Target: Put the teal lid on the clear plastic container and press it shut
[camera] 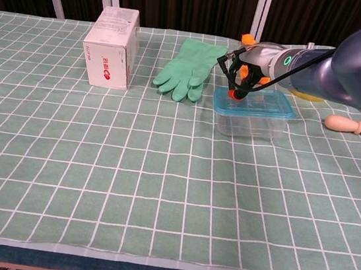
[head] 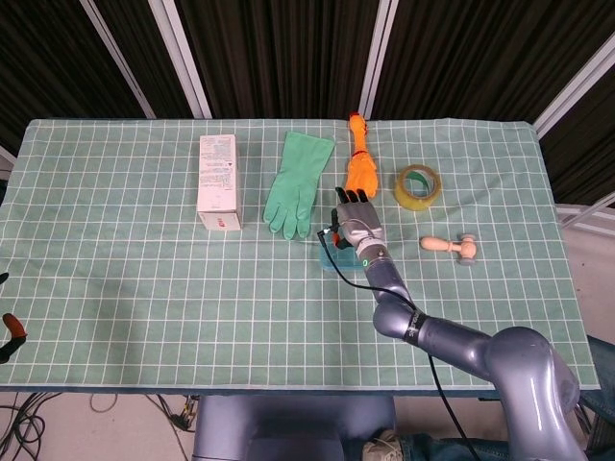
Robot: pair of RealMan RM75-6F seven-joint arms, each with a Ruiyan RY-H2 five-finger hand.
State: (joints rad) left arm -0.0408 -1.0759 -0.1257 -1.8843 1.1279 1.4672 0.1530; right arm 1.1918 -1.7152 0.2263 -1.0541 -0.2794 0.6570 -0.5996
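The clear plastic container (camera: 252, 124) stands on the green checked cloth with the teal lid (camera: 267, 105) lying on top of it. My right hand (camera: 245, 70) reaches over the lid's far left corner, and its orange-tipped fingers (camera: 237, 93) point down and press on the lid there. It grips nothing. In the head view the right hand (head: 356, 221) covers most of the container, and only a teal edge of the lid (head: 331, 257) shows. A dark, red-tipped sliver at the left edge (head: 8, 331) may be my left hand; its pose is unreadable.
A white carton (camera: 110, 56) stands at the back left, with a green rubber glove (camera: 188, 69) beside the container. Behind the hand lies an orange rubber chicken (head: 359, 163). A tape roll (head: 417, 185) and a small wooden mallet (head: 452, 248) lie to the right.
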